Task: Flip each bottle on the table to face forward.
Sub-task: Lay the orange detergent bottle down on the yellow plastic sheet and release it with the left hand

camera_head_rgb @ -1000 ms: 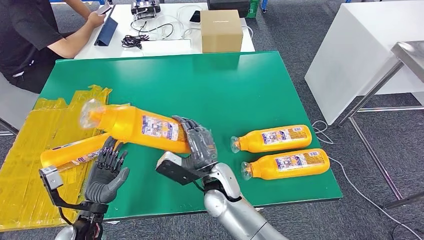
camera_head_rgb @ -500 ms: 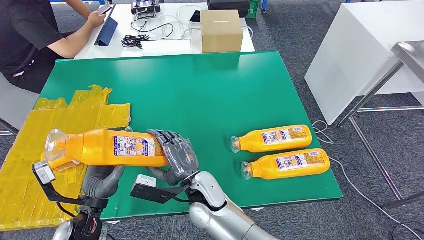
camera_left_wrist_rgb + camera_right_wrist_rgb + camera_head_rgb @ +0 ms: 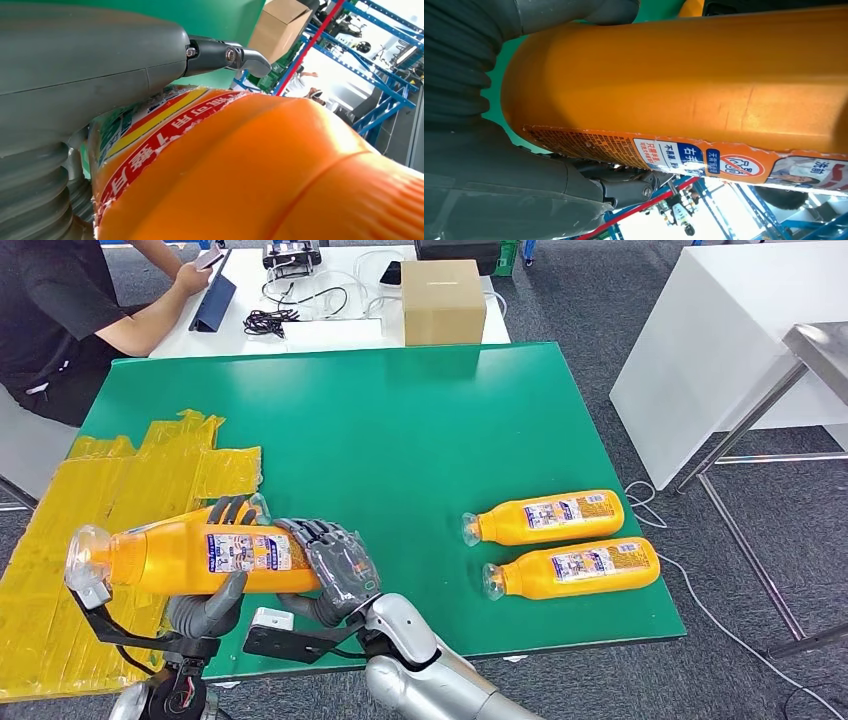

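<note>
Orange bottle (image 3: 195, 555): lay crosswise above the near left edge of the green table (image 3: 420, 430), clear cap toward the robot's left, base toward its right.
Right hand (image 3: 335, 570): wrapped around the base end, holding it.
Left hand (image 3: 210, 605): cupped under the middle, fingers curling up behind the bottle; gripping it too, as the left wrist view showed.
Axis: roughly parallel to the table's near edge; both hands on it, so a roll about that axis looked likely.
Label: blue, white and red, Chinese print facing up, too small to read.
Other two bottles (image 3: 545, 517): lay well apart to the right, labels up.
</note>
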You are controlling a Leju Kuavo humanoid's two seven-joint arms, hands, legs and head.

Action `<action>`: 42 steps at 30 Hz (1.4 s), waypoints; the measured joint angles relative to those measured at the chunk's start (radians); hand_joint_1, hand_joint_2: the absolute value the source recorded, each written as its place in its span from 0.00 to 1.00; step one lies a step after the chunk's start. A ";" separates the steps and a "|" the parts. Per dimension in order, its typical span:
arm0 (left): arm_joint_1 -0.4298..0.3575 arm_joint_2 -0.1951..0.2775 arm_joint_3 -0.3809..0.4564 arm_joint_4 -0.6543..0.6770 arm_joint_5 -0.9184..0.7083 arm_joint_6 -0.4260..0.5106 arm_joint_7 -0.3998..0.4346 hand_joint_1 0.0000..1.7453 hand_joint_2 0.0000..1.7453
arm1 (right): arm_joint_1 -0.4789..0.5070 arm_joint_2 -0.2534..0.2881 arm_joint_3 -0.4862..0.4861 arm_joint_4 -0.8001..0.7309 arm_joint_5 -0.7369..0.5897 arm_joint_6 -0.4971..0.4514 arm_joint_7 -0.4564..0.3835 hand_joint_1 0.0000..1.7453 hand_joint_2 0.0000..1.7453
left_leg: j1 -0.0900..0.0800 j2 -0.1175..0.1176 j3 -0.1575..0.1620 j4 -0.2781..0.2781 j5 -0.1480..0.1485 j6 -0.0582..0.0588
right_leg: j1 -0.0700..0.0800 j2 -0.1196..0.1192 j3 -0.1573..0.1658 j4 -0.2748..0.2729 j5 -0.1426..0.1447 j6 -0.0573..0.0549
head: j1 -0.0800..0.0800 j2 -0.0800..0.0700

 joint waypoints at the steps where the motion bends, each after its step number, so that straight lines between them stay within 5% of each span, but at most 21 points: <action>1: 0.000 0.000 0.000 0.000 0.000 0.000 0.000 0.00 1.00 | 0.000 0.000 0.000 0.001 0.000 0.000 0.000 1.00 1.00 | 0.000 0.000 0.000 0.000 0.000 0.000 | 0.000 0.000 0.000 0.000 0.000 0.000 | 0.000 0.000; 42: 0.004 0.000 0.000 0.000 0.000 0.000 0.001 0.00 1.00 | -0.004 0.001 0.008 0.015 0.000 0.000 0.000 1.00 1.00 | 0.000 0.000 0.000 0.000 0.000 0.000 | 0.000 0.000 0.000 0.000 0.000 0.000 | 0.000 0.000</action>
